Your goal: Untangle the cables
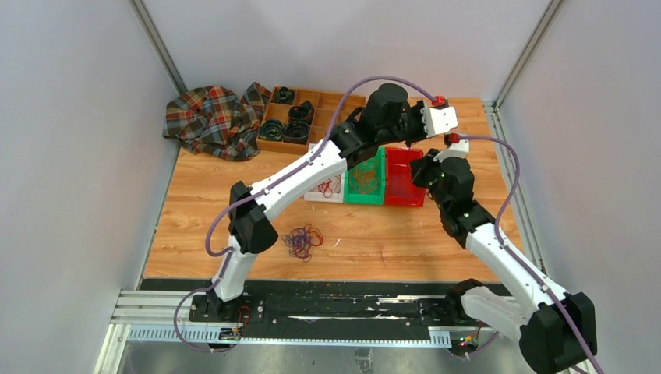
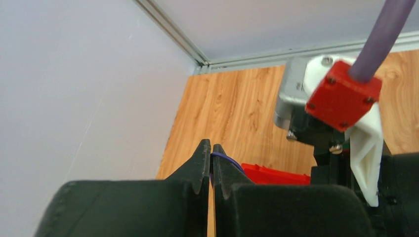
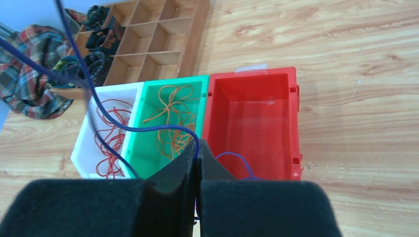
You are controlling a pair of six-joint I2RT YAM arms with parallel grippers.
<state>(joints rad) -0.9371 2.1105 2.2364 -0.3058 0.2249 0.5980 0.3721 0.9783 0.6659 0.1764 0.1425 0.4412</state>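
Here: right pincer (image 3: pixel 197 148) pinches blue cable (image 3: pixel 153 129) (thin).

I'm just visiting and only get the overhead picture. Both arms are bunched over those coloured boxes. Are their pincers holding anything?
Observer: Yes. The right wrist camera shows the right gripper shut on a thin purple-blue cable.
Operator: And the other one?
Observer: Its own camera shows the left gripper shut too, with a purple-blue loop pinched at its tip.
Operator: Where does the right one's cable go?
Observer: It arcs left across the green bin and the white bin, then rises out of the top of that picture. I cannot tell whether both grippers hold the same cable.
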